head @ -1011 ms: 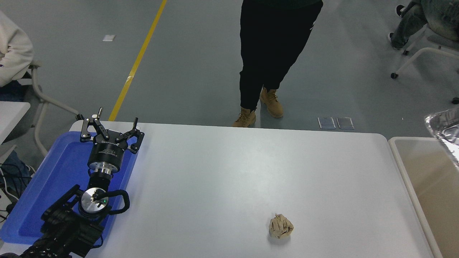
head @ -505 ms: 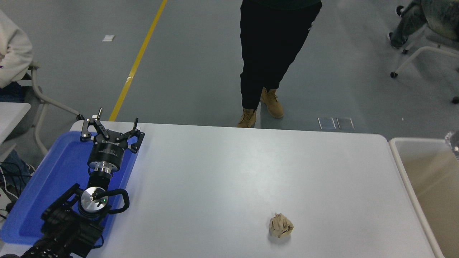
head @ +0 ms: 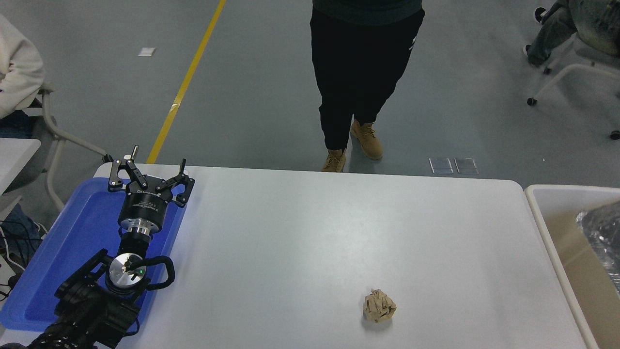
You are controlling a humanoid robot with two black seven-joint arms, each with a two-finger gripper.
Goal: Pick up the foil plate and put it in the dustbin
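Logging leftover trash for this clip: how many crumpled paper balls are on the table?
1. A crumpled brown paper ball sits on the white table, near its front edge, right of centre. None other visible.

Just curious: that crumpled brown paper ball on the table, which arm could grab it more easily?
Probably the right: the paper ball lies toward the table's right, near the dustbin. The left gripper sits far off over the blue tray. The right arm isn't visible, though.

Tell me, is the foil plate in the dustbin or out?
In. The foil plate shows inside the dustbin rim at the right edge, partly cut off.
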